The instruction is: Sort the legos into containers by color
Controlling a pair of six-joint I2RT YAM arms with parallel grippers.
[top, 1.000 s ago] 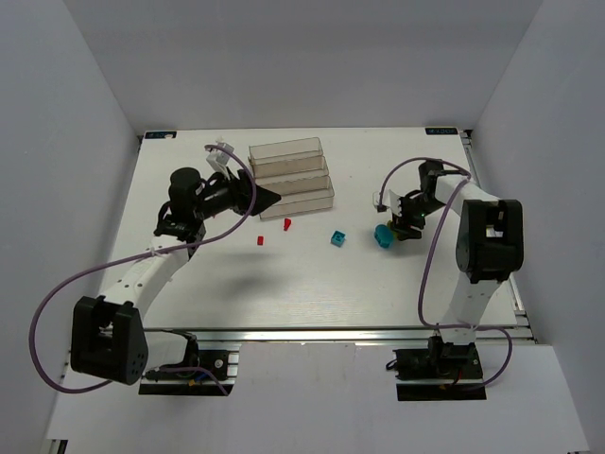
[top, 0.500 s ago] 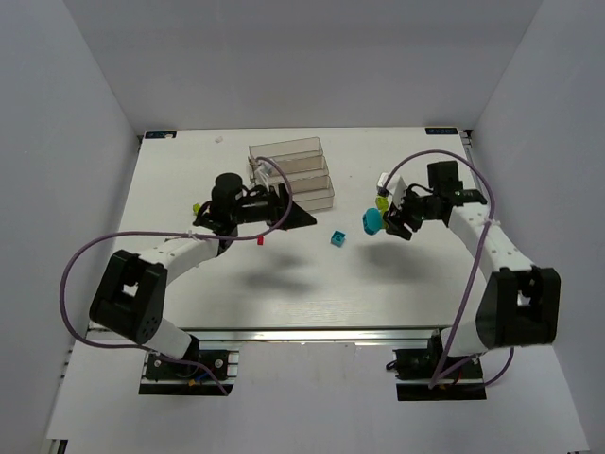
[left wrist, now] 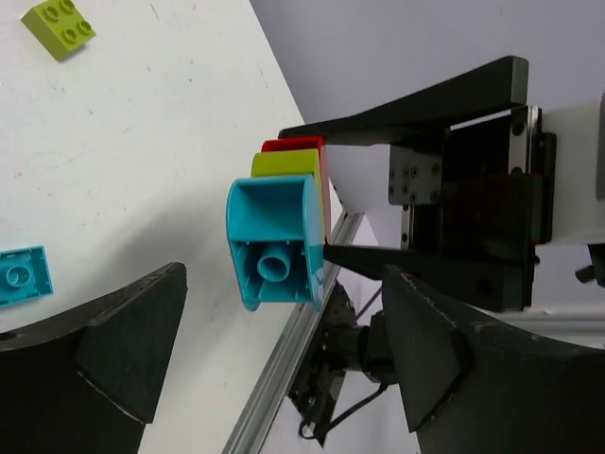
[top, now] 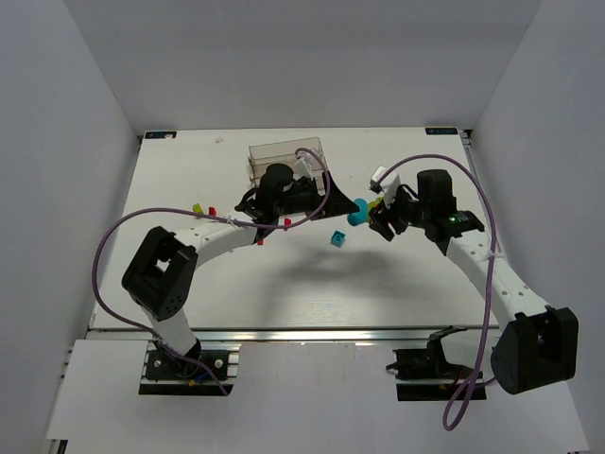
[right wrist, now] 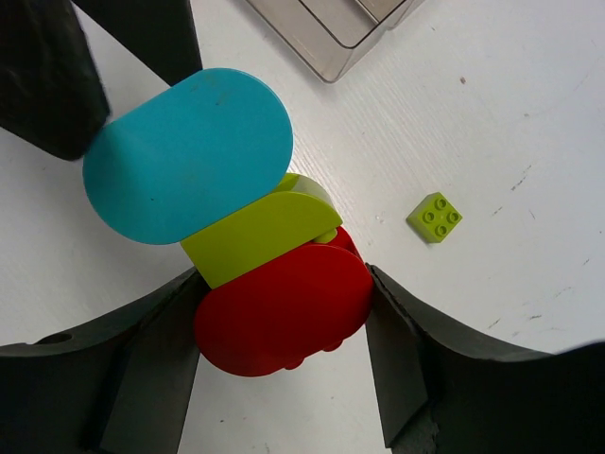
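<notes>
My right gripper (top: 375, 218) (right wrist: 282, 288) is shut on the red brick (right wrist: 284, 312) at the base of a joined stack of red, yellow-green (right wrist: 260, 232) and cyan (right wrist: 189, 156) legos, held above the table. My left gripper (top: 347, 204) (left wrist: 284, 284) is open, its fingers (left wrist: 132, 350) flanking the stack's cyan end (left wrist: 274, 246) without touching it. The clear containers (top: 284, 151) (right wrist: 331, 28) sit behind, partly hidden by the left arm. Loose legos lie on the table: cyan (top: 337, 238) (left wrist: 21, 274), yellow-green (right wrist: 435, 217) (left wrist: 59, 24), red (top: 286, 223).
Another red brick (top: 259, 241) lies left of centre. A yellow-green brick (top: 198, 207) and a red one (top: 213, 209) lie further left. The two arms meet over the table's middle, right of the containers. The table's front edge rail (left wrist: 284, 378) shows in the left wrist view.
My left arm has swung right from beside the containers to meet the right gripper. My right gripper has carried the stack left and up. The left fingers now straddle the cyan end.
</notes>
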